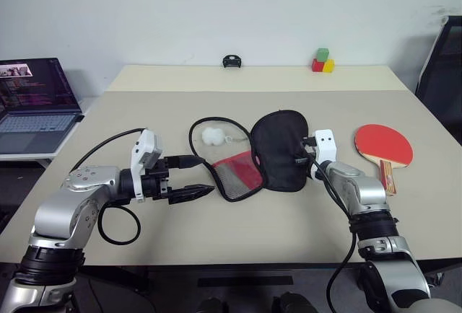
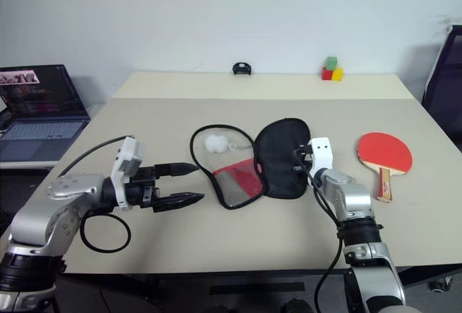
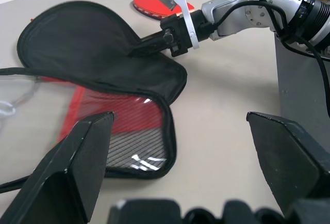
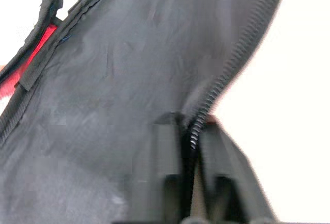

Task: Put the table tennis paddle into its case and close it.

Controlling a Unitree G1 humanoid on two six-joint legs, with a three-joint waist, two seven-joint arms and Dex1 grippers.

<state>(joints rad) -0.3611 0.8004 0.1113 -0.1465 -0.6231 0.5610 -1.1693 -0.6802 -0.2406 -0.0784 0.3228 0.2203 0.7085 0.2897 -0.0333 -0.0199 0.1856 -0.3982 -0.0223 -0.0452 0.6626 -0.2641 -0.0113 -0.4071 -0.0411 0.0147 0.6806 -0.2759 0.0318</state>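
Observation:
The case (image 1: 280, 147) lies unzipped in the middle of the table, its black flap spread to the right and its red mesh half (image 1: 242, 174) to the left. My right gripper (image 4: 192, 146) is shut on the zipper edge of the black flap at its right side (image 1: 307, 156). The table tennis paddle (image 1: 383, 144) rests red face up on the table to the right of that arm, apart from the case. My left gripper (image 1: 206, 176) hovers open just left of the red mesh half, pointing at it, with nothing between its fingers.
Small white balls sit inside the clear upper part of the mesh half. At the far table edge are coloured blocks (image 1: 323, 60) and a small black object (image 1: 231, 61). A laptop (image 1: 36, 100) stands off to the left, a dark chair (image 1: 444, 68) to the right.

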